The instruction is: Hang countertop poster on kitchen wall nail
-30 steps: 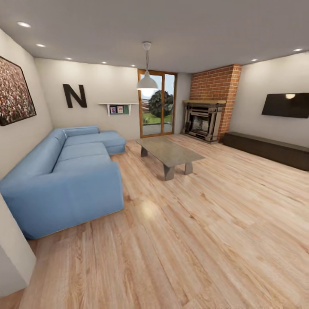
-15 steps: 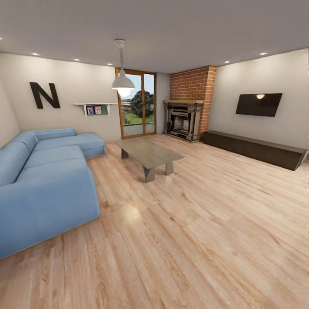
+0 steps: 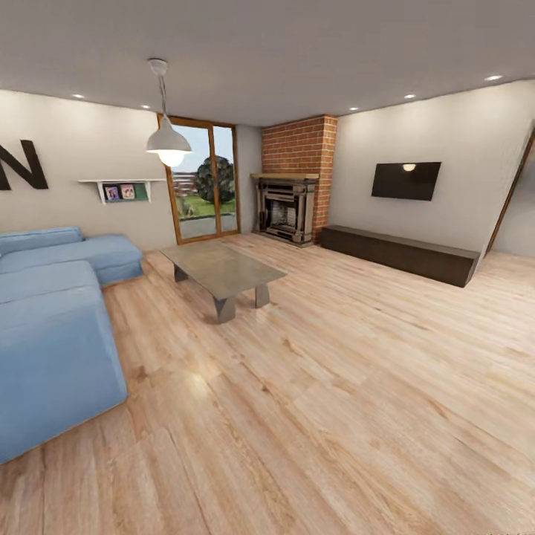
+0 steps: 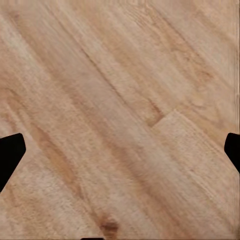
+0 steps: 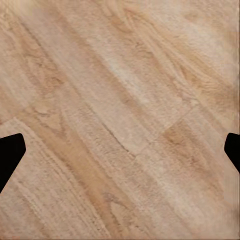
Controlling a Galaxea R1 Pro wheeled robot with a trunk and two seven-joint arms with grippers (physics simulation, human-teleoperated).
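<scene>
Underfoot is a light plank floor (image 3: pixel 319 416), and both wrist cameras look straight down at it. The left gripper (image 4: pixel 120 150) shows two black fingertips (image 4: pixel 10 155) at the picture's edges, spread wide with bare boards between them; the right gripper (image 5: pixel 120 150) stands the same, wide apart and holding nothing.

On the robot's left sits one blue corner sofa (image 3: pixel 52 327). Just past it stands one low grey coffee table (image 3: pixel 221 269), with a single white hanging lamp (image 3: pixel 169 141) above. Further back: one glass door (image 3: pixel 200 182) with a wooden frame, one brick fireplace (image 3: pixel 291 197), one long dark low cabinet (image 3: pixel 401 254), one black television (image 3: pixel 406 180) on the wall, one small wall shelf (image 3: pixel 119 187) and a big dark letter (image 3: pixel 21 165). This is a living room; the poster and countertop lie somewhere outside these views.
</scene>
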